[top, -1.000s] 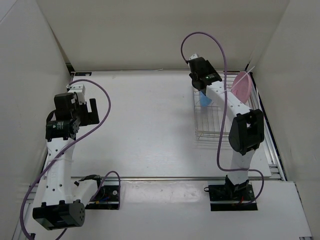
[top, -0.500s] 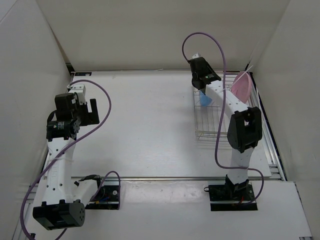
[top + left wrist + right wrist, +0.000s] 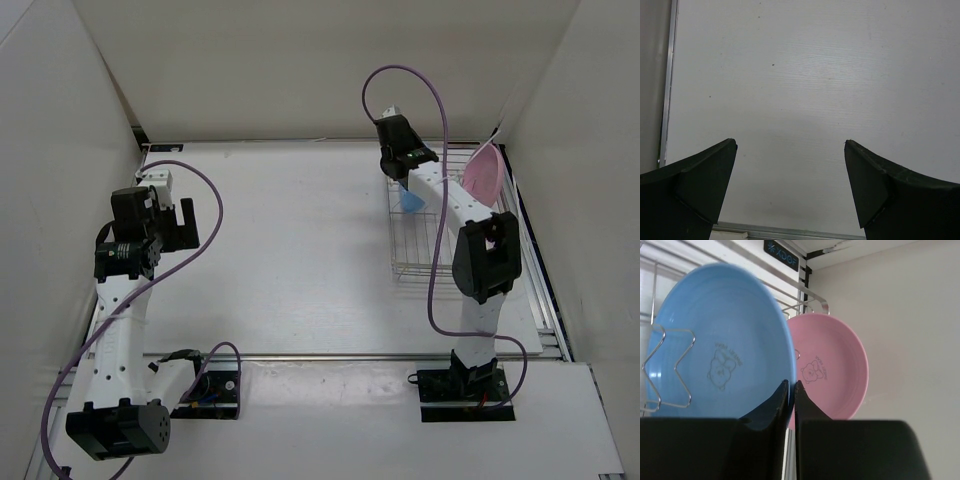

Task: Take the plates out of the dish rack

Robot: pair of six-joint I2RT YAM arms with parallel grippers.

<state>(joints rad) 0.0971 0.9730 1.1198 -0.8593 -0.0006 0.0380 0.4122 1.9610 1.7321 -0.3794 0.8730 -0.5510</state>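
Observation:
Two plates stand on edge in the silver wire dish rack (image 3: 415, 250) at the right of the table. The light blue plate (image 3: 715, 340) fills the left of the right wrist view, and the pink plate (image 3: 832, 370) stands behind it to the right. My right gripper (image 3: 792, 384) is shut on the blue plate's right rim, one finger on each face. Seen from above, the right gripper (image 3: 403, 180) reaches down onto the blue plate (image 3: 411, 201), while the pink plate (image 3: 483, 172) leans at the rack's far right. My left gripper (image 3: 790, 145) hangs open over bare table, holding nothing.
White walls enclose the table on three sides, and the right wall is close behind the pink plate. A metal rail (image 3: 667, 85) runs along the table's left edge. Purple cables loop from both arms. The left gripper (image 3: 183, 222) is far from the rack.
My right gripper's jaws have closed onto the blue plate's rim, and its head has shifted slightly left. The left arm has not moved.

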